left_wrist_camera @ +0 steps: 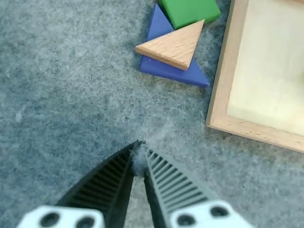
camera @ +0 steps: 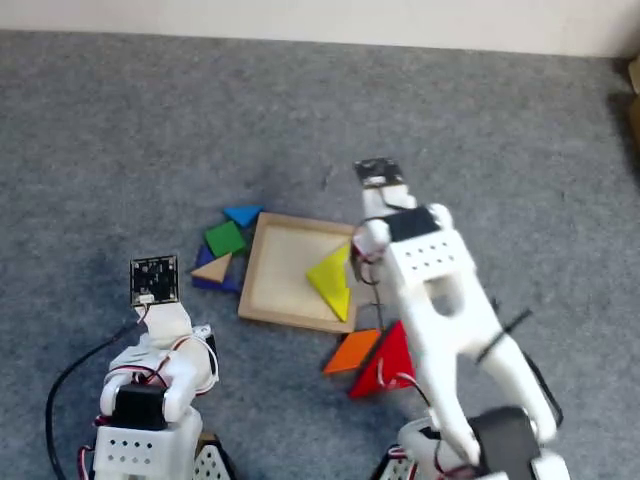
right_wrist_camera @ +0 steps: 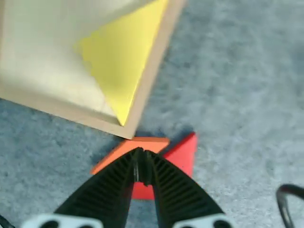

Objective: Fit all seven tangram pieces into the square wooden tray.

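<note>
We are looking at a square wooden tray (camera: 290,320) lying on the grey felt-covered bench (camera: 120,130), with only a large yellow wooden triangle (camera: 333,282) sitting inside it, against the side nearest the right arm. Just outside that side an orange flat piece (camera: 352,351) and a large red triangle (camera: 385,368) are lying touching each other; on the tray's opposite side a small blue triangle (camera: 242,214), a green square (camera: 224,238) and a bare-wood triangle (camera: 212,267) are clustered, the last resting on a dark blue piece (left_wrist_camera: 166,71).

The right gripper (right_wrist_camera: 141,159) is hovering over the orange piece with its jaws pressed together, pinching nothing — the left gripper (left_wrist_camera: 140,153) is likewise closed and empty, pointing at bare fabric short of the cluster.

We are judging these pieces to be light, stiff and smooth-faced; being thin, they are probably best pinched across two opposite edges, and the napped fabric is likely giving enough for a jaw tip to dig under. A pale strip (camera: 300,20) is running along the bench's far edge
</note>
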Action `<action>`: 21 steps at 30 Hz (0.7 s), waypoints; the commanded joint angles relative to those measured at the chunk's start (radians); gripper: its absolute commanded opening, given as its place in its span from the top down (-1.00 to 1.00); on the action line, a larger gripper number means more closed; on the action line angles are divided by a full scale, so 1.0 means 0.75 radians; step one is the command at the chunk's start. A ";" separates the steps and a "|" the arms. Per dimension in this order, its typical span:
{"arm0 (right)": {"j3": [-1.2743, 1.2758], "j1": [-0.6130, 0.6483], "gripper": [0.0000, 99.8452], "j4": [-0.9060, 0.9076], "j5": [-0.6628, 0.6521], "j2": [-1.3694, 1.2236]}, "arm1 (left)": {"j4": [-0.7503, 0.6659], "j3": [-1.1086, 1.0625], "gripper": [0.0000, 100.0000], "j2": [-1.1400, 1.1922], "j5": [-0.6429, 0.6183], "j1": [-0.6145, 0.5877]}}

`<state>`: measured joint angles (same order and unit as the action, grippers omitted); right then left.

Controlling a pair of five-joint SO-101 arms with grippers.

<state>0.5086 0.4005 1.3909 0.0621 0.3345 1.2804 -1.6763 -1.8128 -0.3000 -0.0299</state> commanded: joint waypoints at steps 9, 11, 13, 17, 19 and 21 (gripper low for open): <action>0.314 -0.001 0.99 -0.048 0.348 0.449 | 0.006 -0.026 0.99 -0.005 0.010 -0.011; 0.379 0.009 0.97 -0.071 0.471 0.470 | 0.006 -0.026 0.99 -0.005 0.010 -0.011; 0.441 0.062 0.86 -0.069 0.507 0.467 | 0.006 -0.026 0.99 -0.005 0.010 -0.011; 0.508 0.150 0.40 -0.075 0.636 0.433 | 0.006 -0.026 0.99 -0.005 0.010 -0.011; 0.510 0.181 0.22 -0.075 0.683 0.394 | 0.006 -0.026 0.99 -0.005 0.010 -0.011; 0.510 0.212 0.18 -0.077 0.722 0.332 | 0.006 -0.026 0.99 -0.005 0.010 -0.011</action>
<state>0.8953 0.5217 1.3525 0.5562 0.6322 1.2804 -1.6763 -1.8128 -0.3000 -0.0299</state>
